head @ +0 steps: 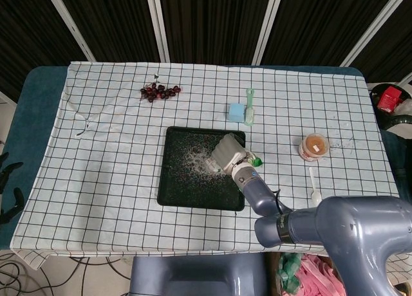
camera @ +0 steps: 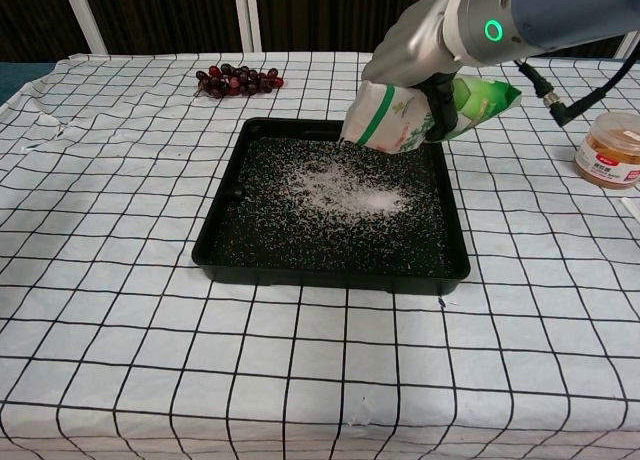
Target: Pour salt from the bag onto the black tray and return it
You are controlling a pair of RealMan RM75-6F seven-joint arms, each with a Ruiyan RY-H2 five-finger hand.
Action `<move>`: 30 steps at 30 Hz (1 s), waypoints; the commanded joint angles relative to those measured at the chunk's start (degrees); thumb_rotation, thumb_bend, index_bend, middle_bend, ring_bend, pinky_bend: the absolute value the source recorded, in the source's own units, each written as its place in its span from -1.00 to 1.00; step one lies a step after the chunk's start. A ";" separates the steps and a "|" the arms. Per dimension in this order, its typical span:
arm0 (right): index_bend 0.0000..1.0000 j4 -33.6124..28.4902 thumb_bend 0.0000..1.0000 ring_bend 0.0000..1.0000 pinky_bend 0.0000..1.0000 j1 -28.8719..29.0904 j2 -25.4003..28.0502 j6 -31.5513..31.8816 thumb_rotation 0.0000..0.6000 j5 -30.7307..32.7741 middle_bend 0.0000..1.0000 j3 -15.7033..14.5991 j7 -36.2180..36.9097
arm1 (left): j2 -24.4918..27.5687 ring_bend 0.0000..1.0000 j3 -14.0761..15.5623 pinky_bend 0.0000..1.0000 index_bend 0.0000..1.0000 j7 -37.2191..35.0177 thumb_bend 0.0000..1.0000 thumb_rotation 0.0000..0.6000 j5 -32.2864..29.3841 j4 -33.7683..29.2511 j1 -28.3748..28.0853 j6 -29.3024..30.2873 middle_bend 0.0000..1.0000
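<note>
right hand (camera: 437, 92) grasping bag (camera: 415, 115), centre-right of frame | mouth tilted over black tray (camera: 220, 242) | risk: salt (camera: 340, 188) spilling past rim if swung out still tipped

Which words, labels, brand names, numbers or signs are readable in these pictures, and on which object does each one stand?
No text can be read in either view.
Salt bag, held by the right hand: green and white print, too blurred to read.
Jar: a red label band, lettering too small to read.
Right arm: a lit green ring, a sign only, no characters.
Red object at the table's far right edge: any print is too small to tell.
</note>
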 commanded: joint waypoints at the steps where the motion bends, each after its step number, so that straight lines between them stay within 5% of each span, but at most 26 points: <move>1: -0.33 -0.62 -0.24 -0.06 -0.16 -0.33 0.00 1.25 1.00 -0.26 -0.28 0.19 -1.30 | -0.03 -1.00 0.02 -0.96 -0.59 0.05 0.30 1.00 0.02 0.03 0.00 -0.01 -0.95; 30: -0.33 -1.02 -0.24 -0.06 -0.17 -3.21 -1.21 4.92 1.00 -0.45 -0.28 2.83 -10.68 | -0.02 -1.00 -0.02 -0.96 -0.59 0.03 0.30 1.00 -0.02 -0.08 0.04 0.07 -0.95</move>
